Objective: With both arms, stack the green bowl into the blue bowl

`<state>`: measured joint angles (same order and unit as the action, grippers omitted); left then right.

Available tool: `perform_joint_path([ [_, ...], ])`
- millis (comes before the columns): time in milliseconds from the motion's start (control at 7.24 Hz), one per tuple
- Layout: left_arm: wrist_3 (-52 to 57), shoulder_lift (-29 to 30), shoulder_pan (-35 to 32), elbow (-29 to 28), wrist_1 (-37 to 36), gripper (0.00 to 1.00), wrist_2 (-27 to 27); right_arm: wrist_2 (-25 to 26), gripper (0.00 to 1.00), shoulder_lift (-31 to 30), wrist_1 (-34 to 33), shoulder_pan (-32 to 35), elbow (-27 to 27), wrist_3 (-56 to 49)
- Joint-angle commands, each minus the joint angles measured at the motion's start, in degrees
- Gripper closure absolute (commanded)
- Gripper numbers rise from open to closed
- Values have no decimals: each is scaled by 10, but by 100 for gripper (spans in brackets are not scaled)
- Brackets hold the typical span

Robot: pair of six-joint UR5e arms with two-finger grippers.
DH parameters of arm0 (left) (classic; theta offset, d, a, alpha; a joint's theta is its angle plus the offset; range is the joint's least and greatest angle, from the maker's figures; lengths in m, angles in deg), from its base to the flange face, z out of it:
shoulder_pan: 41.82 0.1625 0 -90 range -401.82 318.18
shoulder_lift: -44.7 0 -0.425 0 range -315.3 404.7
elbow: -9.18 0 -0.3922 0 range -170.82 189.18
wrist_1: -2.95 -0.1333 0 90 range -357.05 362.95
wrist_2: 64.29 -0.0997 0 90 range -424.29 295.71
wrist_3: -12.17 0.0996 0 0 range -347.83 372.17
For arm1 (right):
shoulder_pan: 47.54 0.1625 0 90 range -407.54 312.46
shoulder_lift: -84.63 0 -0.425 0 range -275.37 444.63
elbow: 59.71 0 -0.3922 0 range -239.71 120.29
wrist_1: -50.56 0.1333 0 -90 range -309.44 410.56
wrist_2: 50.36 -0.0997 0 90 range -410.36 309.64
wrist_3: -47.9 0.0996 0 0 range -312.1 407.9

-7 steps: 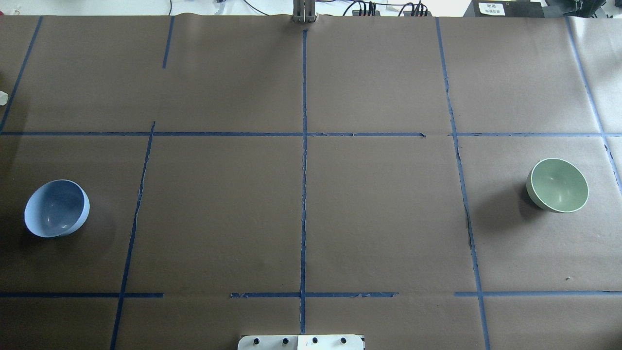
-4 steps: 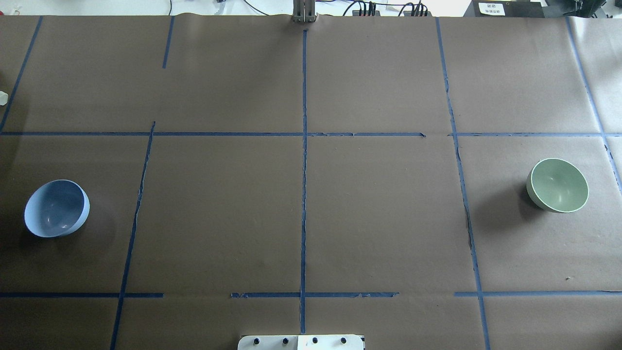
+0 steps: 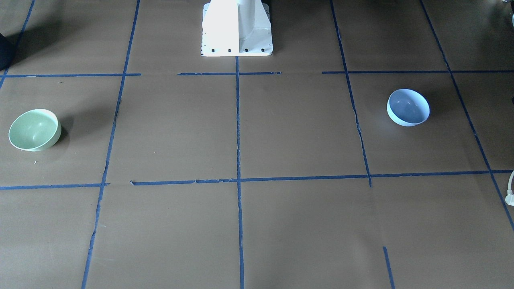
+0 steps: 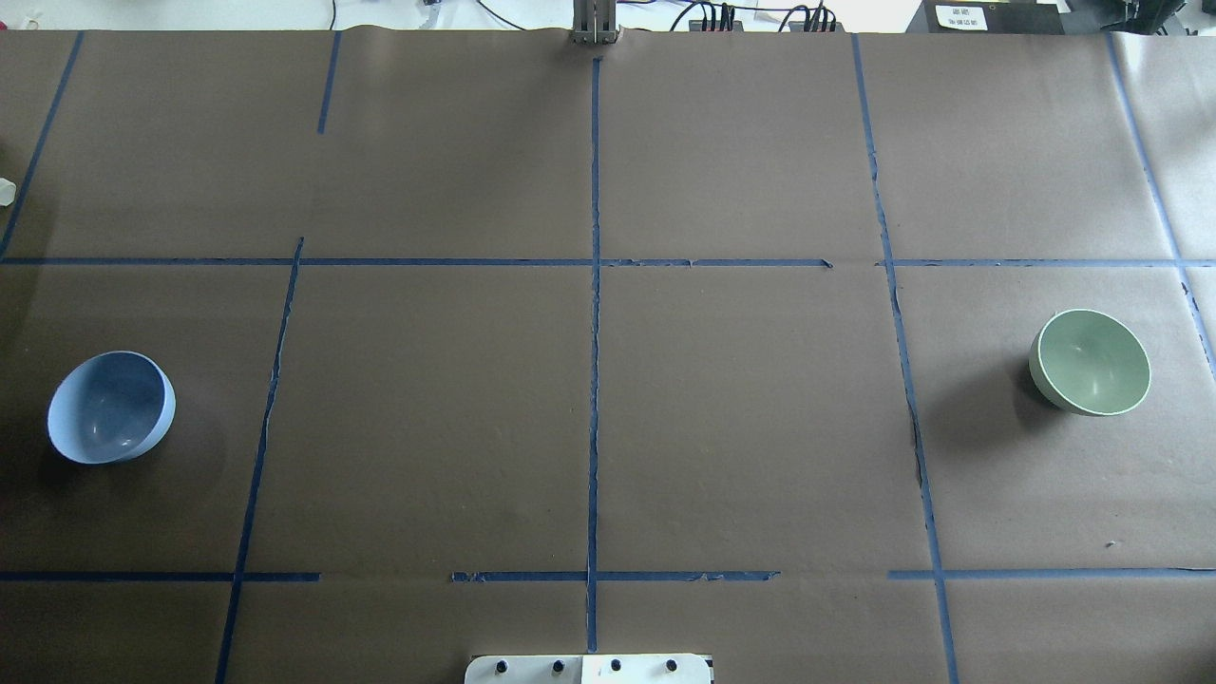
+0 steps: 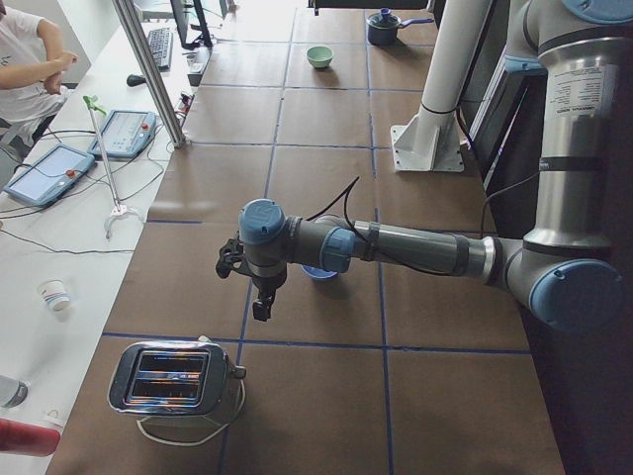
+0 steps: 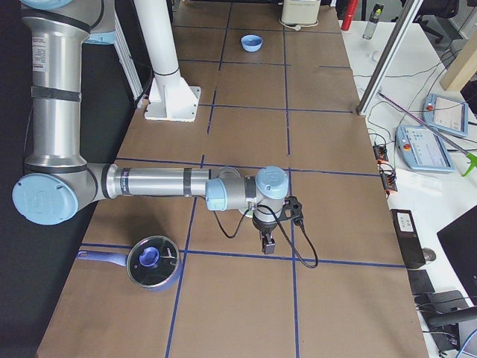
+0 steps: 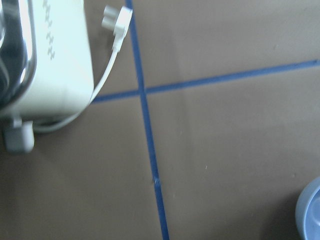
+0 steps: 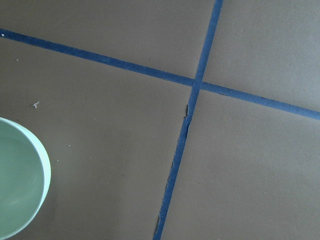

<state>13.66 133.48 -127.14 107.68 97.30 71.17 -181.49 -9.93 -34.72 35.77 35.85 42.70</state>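
Note:
The green bowl (image 4: 1090, 362) stands upright on the table's right side; it also shows in the front view (image 3: 35, 129) and at the lower left edge of the right wrist view (image 8: 20, 192). The blue bowl (image 4: 111, 407) stands upright on the left side, also seen in the front view (image 3: 408, 107) and at the left wrist view's lower right corner (image 7: 311, 210). The left gripper (image 5: 259, 307) hangs above the table beside the blue bowl (image 5: 318, 273). The right gripper (image 6: 268, 244) hangs over the table. I cannot tell whether either is open or shut.
A toaster (image 5: 173, 376) with a loose cord stands near the left gripper, also in the left wrist view (image 7: 45, 60). A blue pot with a glass lid (image 6: 153, 261) sits near the right arm. The white pedestal (image 3: 237, 28) stands midway along the table's edge. An operator (image 5: 25, 59) sits beside the table.

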Motion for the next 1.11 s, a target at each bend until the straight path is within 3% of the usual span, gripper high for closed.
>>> perform_joint_path([
  [0, 2, 3, 2, -5, 22, 0, -2, 0, 0, 3, 0, -7, 0, 0],
  [138, -8, -2, 20, -3, 67, 0, 3, -1, 0, 3, 0, -8, 0, 0],
  [276, -96, -9, 58, -2, 78, 0, -3, 0, 0, 3, 0, -10, 0, -1],
  [415, -206, -29, 99, 5, 145, 0, -7, 0, 0, 3, 1, -12, 0, 0],
  [691, -432, -91, 221, 4, 334, 0, -90, 0, 0, 3, 0, -12, -1, -1],
  [967, -505, -112, 315, 3, 377, 0, -128, 0, 0, 3, 0, -12, -1, -1],
])
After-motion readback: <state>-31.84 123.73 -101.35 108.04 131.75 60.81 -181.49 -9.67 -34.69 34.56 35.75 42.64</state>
